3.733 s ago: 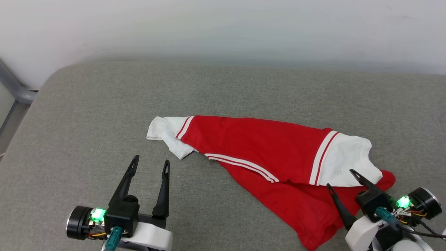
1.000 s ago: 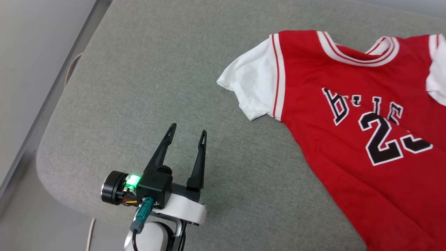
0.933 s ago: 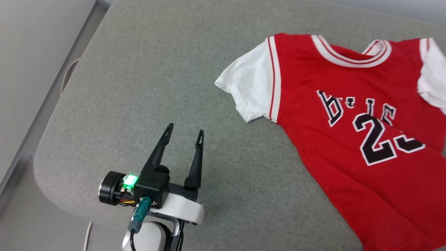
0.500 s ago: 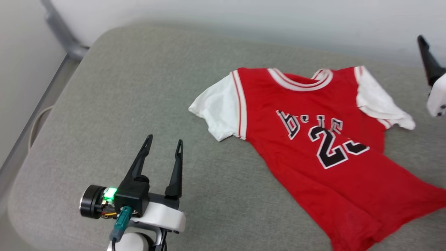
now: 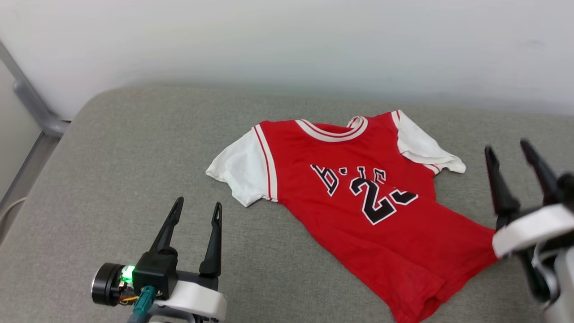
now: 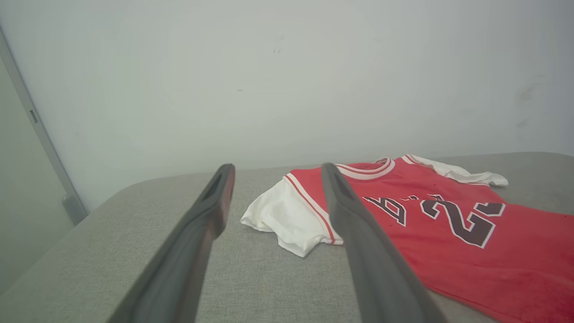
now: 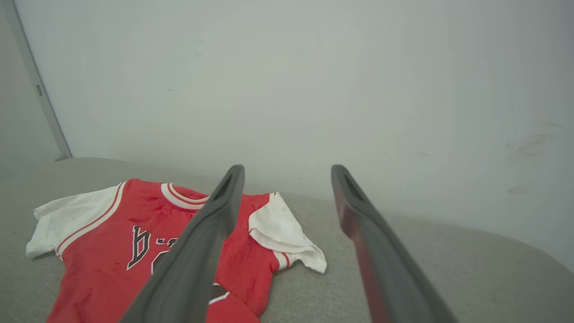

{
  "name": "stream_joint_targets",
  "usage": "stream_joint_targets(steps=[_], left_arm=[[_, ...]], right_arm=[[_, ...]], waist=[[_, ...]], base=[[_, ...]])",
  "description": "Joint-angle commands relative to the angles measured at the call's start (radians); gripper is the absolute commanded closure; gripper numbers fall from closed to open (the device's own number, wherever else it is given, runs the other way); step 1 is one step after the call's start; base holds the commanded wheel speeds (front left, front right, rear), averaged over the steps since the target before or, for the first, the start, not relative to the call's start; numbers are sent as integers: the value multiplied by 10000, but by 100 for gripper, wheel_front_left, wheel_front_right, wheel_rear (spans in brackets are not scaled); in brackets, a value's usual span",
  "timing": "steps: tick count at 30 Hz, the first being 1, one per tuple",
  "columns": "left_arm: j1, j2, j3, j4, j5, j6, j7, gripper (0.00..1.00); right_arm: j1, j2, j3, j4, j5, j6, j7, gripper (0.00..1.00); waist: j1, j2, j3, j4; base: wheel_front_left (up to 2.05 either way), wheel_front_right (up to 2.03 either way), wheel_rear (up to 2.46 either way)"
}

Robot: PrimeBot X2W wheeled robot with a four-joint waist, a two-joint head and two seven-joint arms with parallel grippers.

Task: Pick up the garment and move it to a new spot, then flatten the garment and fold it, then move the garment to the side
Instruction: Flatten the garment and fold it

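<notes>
Garment (image 5: 381,242) lies print-side up, a bit rumpled, mid grey surface (image 5: 134,148). Left pincer (image 5: 198,202) and right pincer (image 5: 506,147) are both spread wide with nothing in them, one each side of it.

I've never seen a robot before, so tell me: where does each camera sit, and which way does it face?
Head view: on the robot's head, facing forward and down at the shirt on the grey cushion; left end effector and right end effector show low at each side.
Left wrist view: on the left wrist, facing along its own two fingers towards shirt and wall.
Right wrist view: on the right wrist, likewise, its two fingers in front.
All three share the shirt, print up.
</notes>
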Motion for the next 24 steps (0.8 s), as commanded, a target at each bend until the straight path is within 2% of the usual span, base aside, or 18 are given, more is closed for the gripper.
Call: stream_joint_targets(steps=[1,5,11,18,24], left_arm=[[200,-19,30,-10,-4,-58,-27,0],[354,-68,17,36,28,-141,-27,0],[365,-119,-1,36,78,-236,-27,0],[138,-148,-10,18,109,-304,-27,0],[-81,-190,-14,-3,171,-300,-27,0]], right_arm=[[658,371,-376,-396,-171,-14,-57,0],[1852,1224,-1110,-1343,-601,-12,98,0],[2493,1653,-1434,-2092,-975,-12,392,0],[2538,1092,-1104,-2554,-1074,-12,1460,0],[1985,171,-399,-2412,-633,-14,3898,0]], waist=[[2,-1,-150,-119],[2,-1,-237,-212],[2,-1,-183,-274],[2,-1,94,-154],[2,-1,632,89]], base=[[0,0,0],[0,0,0],[0,0,0],[0,0,0],[0,0,0]])
